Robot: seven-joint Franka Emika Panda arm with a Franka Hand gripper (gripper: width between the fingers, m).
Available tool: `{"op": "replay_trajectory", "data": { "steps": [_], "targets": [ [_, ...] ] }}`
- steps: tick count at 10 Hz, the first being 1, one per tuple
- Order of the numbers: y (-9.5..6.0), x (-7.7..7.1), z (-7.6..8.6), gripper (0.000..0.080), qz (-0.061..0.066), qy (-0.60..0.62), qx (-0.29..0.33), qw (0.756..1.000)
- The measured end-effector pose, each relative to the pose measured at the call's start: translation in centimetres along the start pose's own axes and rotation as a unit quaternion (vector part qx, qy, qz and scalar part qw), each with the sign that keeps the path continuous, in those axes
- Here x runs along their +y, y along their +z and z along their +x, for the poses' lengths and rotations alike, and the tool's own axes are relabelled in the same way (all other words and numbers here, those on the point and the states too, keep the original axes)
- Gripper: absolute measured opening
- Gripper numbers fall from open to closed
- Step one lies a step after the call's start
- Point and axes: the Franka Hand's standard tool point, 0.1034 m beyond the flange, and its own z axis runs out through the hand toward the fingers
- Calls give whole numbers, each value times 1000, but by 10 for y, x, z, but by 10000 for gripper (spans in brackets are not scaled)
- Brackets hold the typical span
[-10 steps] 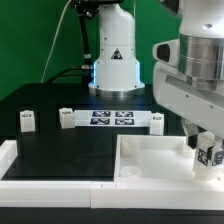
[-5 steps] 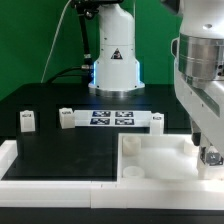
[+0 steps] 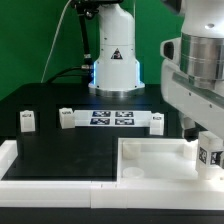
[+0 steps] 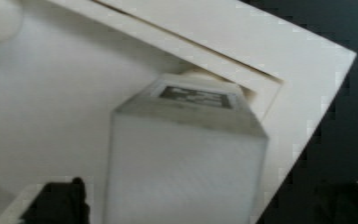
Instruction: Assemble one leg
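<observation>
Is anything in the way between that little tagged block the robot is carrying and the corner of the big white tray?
Nothing visible. The leg is in the gripper right over the tray corner.

Arm still at ext. view's right, as 0.5 s ago; gripper (image 3: 207,152) w/ leg (image 3: 208,154) sits over the tray-like panel (image 3: 160,160).

A leg (image 3: 209,152) sits at the exterior view's right end of the tray-like panel (image 3: 150,160), apparently over a corner; behind lies the marker board (image 3: 111,119), with three more legs (image 3: 27,121) (image 3: 66,118) (image 3: 157,121) in its row.
</observation>
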Motion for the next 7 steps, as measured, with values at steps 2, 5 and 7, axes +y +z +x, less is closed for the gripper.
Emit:
{"op": "replay_trajectory", "data": {
  "steps": [2, 5, 7],
  "targets": [
    [-2, -1, 3, 648, 10, -133, 8, 991],
    [1, -2, 0, 649, 12, -317, 13, 948],
    [3, -6, -7, 649, 14, -429, 18, 903]
  ]
}}
